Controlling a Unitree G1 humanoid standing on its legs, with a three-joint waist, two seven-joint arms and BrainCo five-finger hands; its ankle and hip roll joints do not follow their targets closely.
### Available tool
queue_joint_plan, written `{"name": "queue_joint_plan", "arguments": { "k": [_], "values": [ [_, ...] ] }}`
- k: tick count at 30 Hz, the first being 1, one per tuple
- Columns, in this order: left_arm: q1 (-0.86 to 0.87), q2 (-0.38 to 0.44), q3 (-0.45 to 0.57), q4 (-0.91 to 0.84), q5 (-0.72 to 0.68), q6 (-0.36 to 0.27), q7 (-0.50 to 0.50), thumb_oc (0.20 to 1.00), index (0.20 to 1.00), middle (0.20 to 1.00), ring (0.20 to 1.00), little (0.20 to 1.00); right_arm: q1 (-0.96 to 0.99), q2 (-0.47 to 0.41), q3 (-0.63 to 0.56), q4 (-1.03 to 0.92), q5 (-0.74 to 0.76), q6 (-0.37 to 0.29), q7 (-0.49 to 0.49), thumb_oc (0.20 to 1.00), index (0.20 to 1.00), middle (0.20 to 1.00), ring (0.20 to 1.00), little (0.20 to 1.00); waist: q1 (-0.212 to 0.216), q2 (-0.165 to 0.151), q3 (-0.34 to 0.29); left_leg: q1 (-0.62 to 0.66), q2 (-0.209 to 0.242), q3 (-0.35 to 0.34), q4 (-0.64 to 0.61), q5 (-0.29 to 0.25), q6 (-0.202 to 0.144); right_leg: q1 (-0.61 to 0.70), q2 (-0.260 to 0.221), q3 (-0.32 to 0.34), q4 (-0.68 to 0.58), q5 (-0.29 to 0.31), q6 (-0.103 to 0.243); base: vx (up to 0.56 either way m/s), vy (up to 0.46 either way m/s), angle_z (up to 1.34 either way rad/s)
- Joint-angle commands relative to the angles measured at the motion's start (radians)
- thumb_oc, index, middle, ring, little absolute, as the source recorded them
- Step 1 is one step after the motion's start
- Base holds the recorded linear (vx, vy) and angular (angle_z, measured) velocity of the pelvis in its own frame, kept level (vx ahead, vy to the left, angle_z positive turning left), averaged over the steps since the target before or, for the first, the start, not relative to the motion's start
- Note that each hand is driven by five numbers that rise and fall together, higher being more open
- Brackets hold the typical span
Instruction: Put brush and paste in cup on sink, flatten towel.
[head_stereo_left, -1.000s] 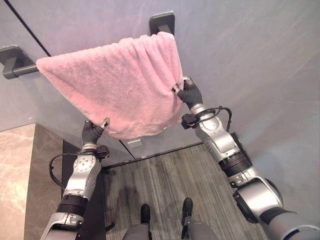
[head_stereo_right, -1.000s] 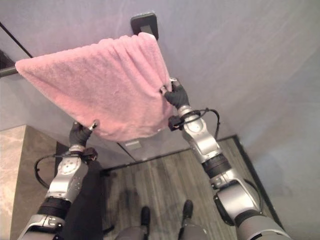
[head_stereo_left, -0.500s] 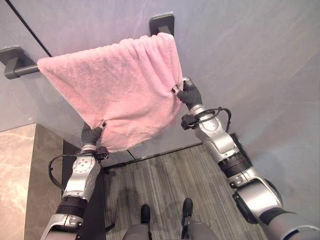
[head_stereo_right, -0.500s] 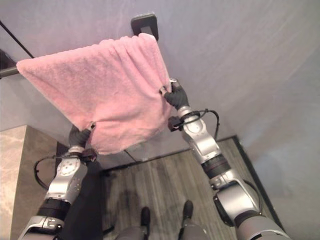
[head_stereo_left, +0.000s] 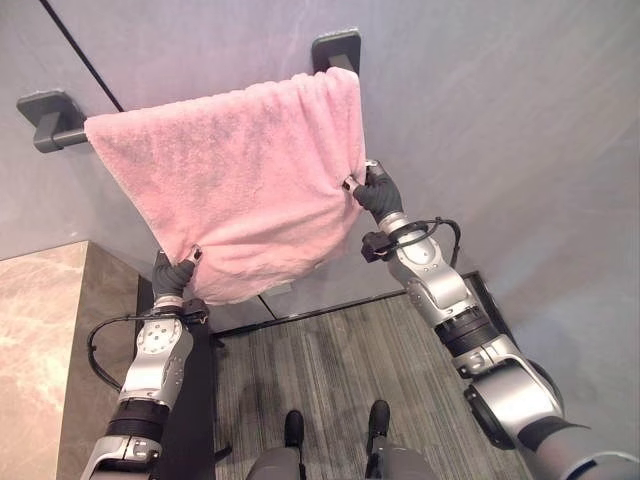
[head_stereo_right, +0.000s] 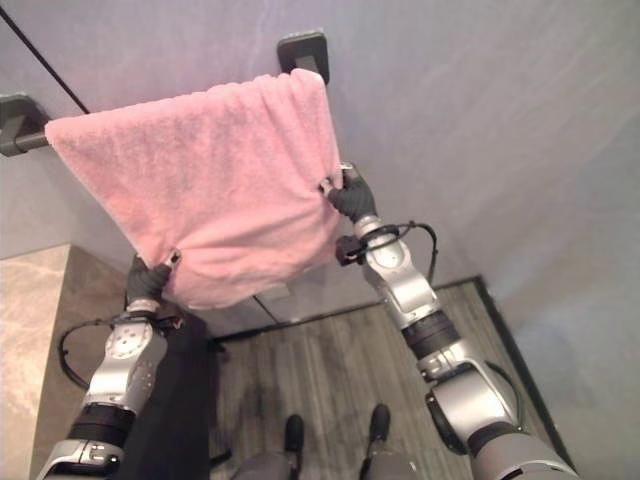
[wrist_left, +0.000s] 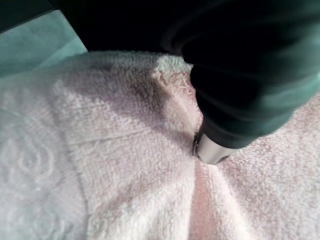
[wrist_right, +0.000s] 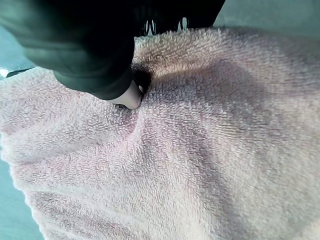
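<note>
Pink towel (head_stereo_left: 235, 180) hangs from the wall bar (head_stereo_left: 60, 130), the left robot hand (head_stereo_left: 175, 272) and right robot hand (head_stereo_left: 375, 190) each pinching an edge; flattening is underway, and pulling evenly outward seems next.

You have the pink towel (head_stereo_right: 215, 190) draped over the dark wall rail (head_stereo_right: 20, 108); your left hand (head_stereo_right: 150, 280) pinches its lower corner, your right hand (head_stereo_right: 350, 196) grips its right edge.
</note>
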Motion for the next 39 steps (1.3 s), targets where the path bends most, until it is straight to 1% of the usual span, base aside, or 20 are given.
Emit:
{"name": "queue_joint_plan", "arguments": {
  "k": [1, 20, 34, 35, 36, 37, 39],
  "values": [
    [-0.029, 0.142, 0.033, -0.035, 0.011, -0.060, 0.021, 0.200, 0.200, 0.200, 0.200, 0.200, -0.002, 0.042, -0.022, 0.016, 0.021, -0.021, 0.012, 0.200, 0.200, 0.200, 0.200, 0.200, -0.002, -0.083, -0.016, -0.041, -0.027, 0.010, 0.121, -0.163, 0.009, 0.007, -0.166, 0.009, 0.094, -0.166, 0.132, -0.02, 0.024, 0.04],
    [0.011, 0.123, 0.055, -0.057, 0.032, -0.054, 0.035, 0.200, 0.200, 0.200, 0.200, 0.200, 0.028, 0.070, -0.012, 0.006, 0.020, -0.011, 0.020, 0.200, 0.200, 0.200, 0.200, 0.200, 0.017, -0.108, -0.012, -0.052, -0.029, 0.008, 0.129, -0.162, 0.012, -0.003, -0.176, 0.001, 0.110, -0.163, 0.132, 0.00, 0.010, 0.04],
    [0.050, 0.115, 0.101, -0.053, 0.037, -0.047, 0.053, 0.200, 0.200, 0.200, 0.200, 0.200, 0.049, 0.086, -0.006, -0.004, 0.020, -0.007, 0.031, 0.200, 0.200, 0.200, 0.200, 0.200, 0.011, -0.101, -0.021, -0.036, -0.024, 0.015, 0.126, -0.164, 0.010, 0.010, -0.172, -0.002, 0.107, -0.166, 0.130, 0.00, 0.000, 0.00],
    [0.055, 0.113, 0.103, -0.054, 0.039, -0.046, 0.051, 0.200, 0.200, 0.200, 0.200, 0.200, 0.054, 0.086, -0.006, -0.004, 0.017, -0.006, 0.031, 1.000, 1.000, 1.000, 1.000, 1.000, 0.011, -0.101, -0.023, -0.034, -0.024, 0.016, 0.124, -0.164, 0.010, 0.011, -0.172, -0.004, 0.106, -0.167, 0.130, 0.00, 0.000, 0.00],
    [0.059, 0.111, 0.104, -0.054, 0.041, -0.043, 0.050, 0.266, 0.266, 0.266, 0.266, 0.266, 0.058, 0.087, -0.007, -0.004, 0.016, -0.005, 0.031, 1.000, 1.000, 1.000, 1.000, 1.000, 0.011, -0.100, -0.023, -0.033, -0.024, 0.016, 0.124, -0.164, 0.010, 0.012, -0.173, -0.004, 0.106, -0.167, 0.130, 0.00, 0.000, 0.00],
    [0.060, 0.111, 0.104, -0.054, 0.041, -0.042, 0.050, 1.000, 1.000, 1.000, 1.000, 1.000, 0.061, 0.086, -0.007, -0.005, 0.016, -0.006, 0.031, 1.000, 1.000, 1.000, 1.000, 1.000, 0.010, -0.100, -0.024, -0.032, -0.024, 0.017, 0.124, -0.164, 0.010, 0.012, -0.173, -0.004, 0.106, -0.166, 0.130, 0.00, 0.000, 0.00],
    [0.063, 0.110, 0.102, -0.054, 0.045, -0.040, 0.048, 1.000, 1.000, 1.000, 1.000, 1.000, 0.065, 0.084, -0.010, -0.004, 0.012, -0.003, 0.032, 1.000, 1.000, 1.000, 1.000, 1.000, 0.010, -0.099, -0.023, -0.032, -0.024, 0.017, 0.123, -0.164, 0.010, 0.012, -0.172, -0.002, 0.105, -0.167, 0.129, 0.00, 0.000, 0.00]
  ]
}}
